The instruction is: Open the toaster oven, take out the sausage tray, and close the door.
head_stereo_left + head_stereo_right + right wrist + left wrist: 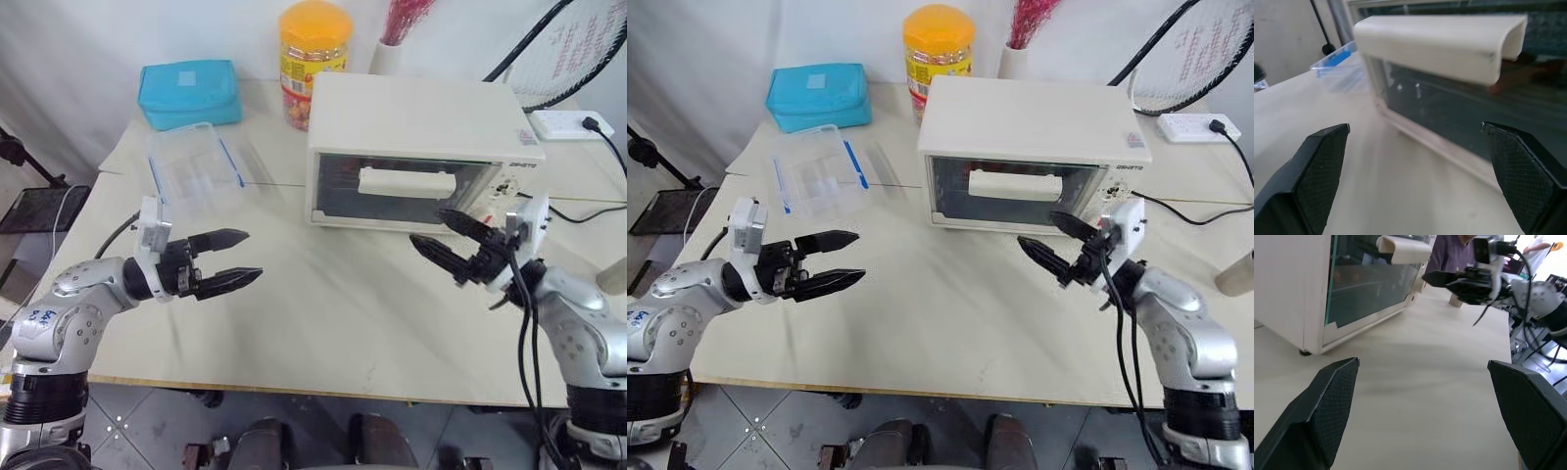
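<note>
Fingers of the left gripper spreading wide, pinching nothing, hovering over the pale table and pointing toward the right. Fingers of the right gripper likewise standing apart and empty, hanging just in front of the toaster oven, below and to the right of the cream bar handle. Sitting closed on the table, that oven, its dark glass door shut flat against the front, knobs at its right side half hidden behind the right gripper. Showing faintly through the tinted glass in the right wrist view, reddish-brown shapes inside the oven, too dim to tell as the sausage tray for certain. Lying left of the oven, well apart from the left gripper, a clear plastic box with blue clips, looking empty. Resting behind that box, a turquoise pouch, zipped shut, contents hidden. Standing behind the oven's left corner, a yellow-lidded jar holding something orange and red. Rising beside the jar, a white vase carrying red stems. Leaning at the far right, a racket, with a white power strip below it.
</note>
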Available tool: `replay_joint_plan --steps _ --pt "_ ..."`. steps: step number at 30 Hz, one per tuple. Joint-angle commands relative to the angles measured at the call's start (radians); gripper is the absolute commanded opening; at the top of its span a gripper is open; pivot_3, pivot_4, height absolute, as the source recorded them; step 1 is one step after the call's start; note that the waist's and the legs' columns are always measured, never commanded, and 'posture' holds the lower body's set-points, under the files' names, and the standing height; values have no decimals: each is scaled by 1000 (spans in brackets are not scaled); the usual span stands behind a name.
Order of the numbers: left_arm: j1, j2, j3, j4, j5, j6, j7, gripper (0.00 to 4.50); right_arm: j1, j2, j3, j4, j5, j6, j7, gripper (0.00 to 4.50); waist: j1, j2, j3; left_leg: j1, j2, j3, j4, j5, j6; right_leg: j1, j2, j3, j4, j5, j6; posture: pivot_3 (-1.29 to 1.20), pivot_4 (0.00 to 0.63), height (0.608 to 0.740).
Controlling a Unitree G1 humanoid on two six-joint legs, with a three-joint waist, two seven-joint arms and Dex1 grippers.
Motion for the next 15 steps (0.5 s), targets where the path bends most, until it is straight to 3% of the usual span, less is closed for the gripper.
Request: replay_joint_plan --steps 1,6,14,15 --pt "5 -13 11 -55 -11 -7 20 4463 -72 10 -2 59 -55 -68 4 4500 0 0 0 0 0 0 0 0 0 0 0 0 0 0 0 0 150 740" --pt "33 -25 16 -76 -8 -8 39 4463 -114 13 -11 42 -38 -100 85 4500 0 0 0 0 0 0 0 0 0 0 0 0 0 0 0 0 150 740" --pt "5 -55 4 -33 7 -17 75 4463 37 -104 36 -57 -144 -220 286 4500 2 0 0 -1 0 0 0 0 0 0 0 0 0 0 0 0 150 740" --pt "-10 -65 2 -22 7 -19 80 4288 53 -114 39 -56 -163 -245 301 4500 2 0 0 0 0 0 0 0 0 0 1 0 -1 0 0 0 150 740"
